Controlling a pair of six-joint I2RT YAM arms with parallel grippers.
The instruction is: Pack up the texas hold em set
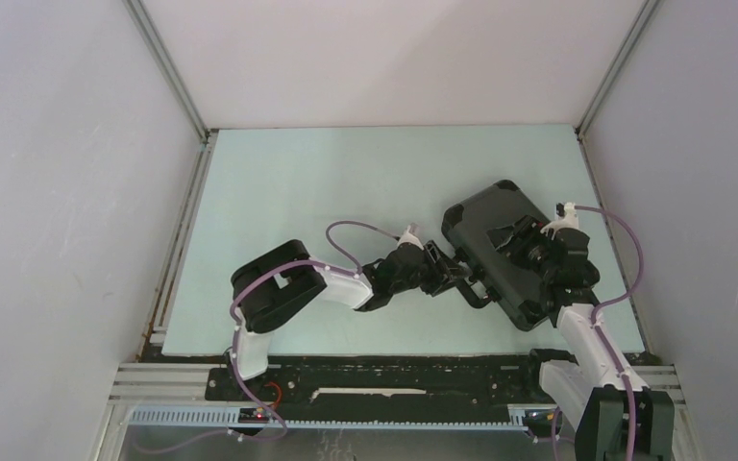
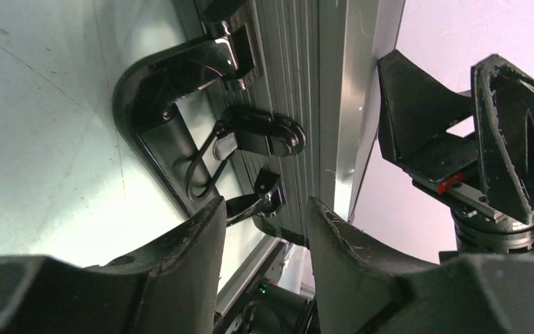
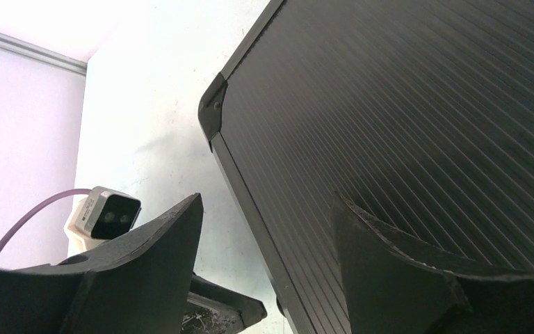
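Your spread left gripper (image 2: 264, 216) could miss the shiny latch (image 2: 250, 204) and shove the black ribbed hard case (image 3: 417, 104); right gripper (image 3: 268, 202) is spread too.

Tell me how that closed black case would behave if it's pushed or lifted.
Likely rigid: the case has a hard-looking ribbed lid. Lying flat on the table, it should slide rather than tip. Lifted by its side handle, it would probably swing to hang.

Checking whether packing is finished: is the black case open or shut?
Shut: the case lies flat, ribbed lid down on its base, no foam or chips showing. Whether its latches are fastened, cannot tell.
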